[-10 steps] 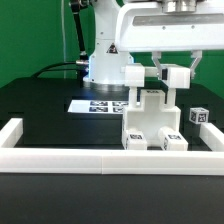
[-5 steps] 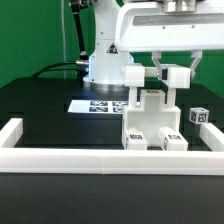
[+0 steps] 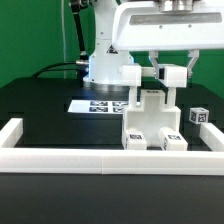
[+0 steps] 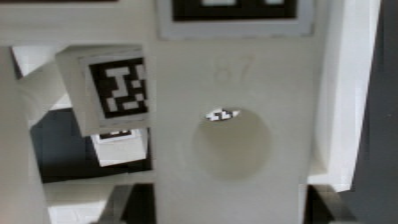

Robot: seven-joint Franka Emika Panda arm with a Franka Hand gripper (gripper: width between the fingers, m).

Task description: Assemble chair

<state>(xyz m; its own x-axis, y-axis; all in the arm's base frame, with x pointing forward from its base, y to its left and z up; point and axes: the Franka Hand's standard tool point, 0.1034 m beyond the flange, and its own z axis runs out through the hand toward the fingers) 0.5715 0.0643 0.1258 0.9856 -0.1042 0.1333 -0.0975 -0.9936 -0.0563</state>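
One chair (image 3: 150,120) within white frame (image 3: 80,155)

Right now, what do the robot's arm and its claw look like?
The arm is glossy white with rounded shells; black cables run beside its base. The gripper has a boxy white body and two slim dark fingers.

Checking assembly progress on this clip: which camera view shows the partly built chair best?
The exterior view. It shows the whole partly built chair standing just behind the white border frame. The wrist view gives only a close-up of one white post and a tagged piece beside it.
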